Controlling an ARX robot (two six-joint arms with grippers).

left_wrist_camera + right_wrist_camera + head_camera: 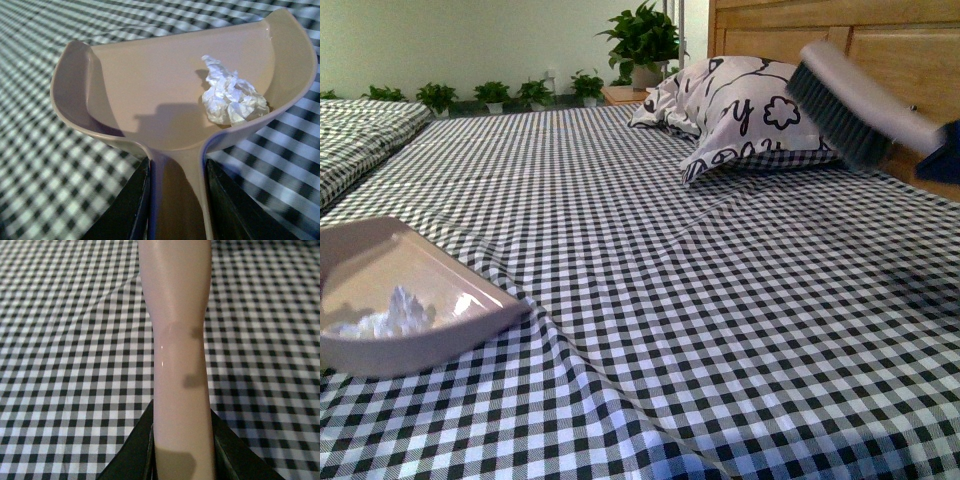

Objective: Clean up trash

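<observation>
While the dustpan [405,300] sits low on the bed [720,300], the trash [395,312] lies inside it, a small crumpled white wad resting on the pan's floor close to the back wall. From the left wrist view the wad [232,95] sits just to one side of where the handle meets the pan, touching the curved rear wall, and the beige dustpan [150,90] opens away from the camera over the black-and-white checked sheet. The left gripper [177,200] is clamped on the dustpan's handle, a dark finger [132,205] pressed against each flank of it (a firm, centred hold by the look of it).

Far across the bed from the dustpan, the brush [855,100] hangs up in the air, dark bristles pointing down and toward the pillow [740,115], well clear of the sheet. It is tilted, its pale back uppermost. The right wrist view shows the brush's smooth pale handle [180,350] running straight out from the right gripper [182,445], whose fingers [135,450] are closed against both sides of it, with checked sheet beneath.

Beyond the dustpan, at the far end of the bed, the patterned pillow leans against a wooden headboard [880,45], and a row of potted plants [640,40] lines the wall behind.
</observation>
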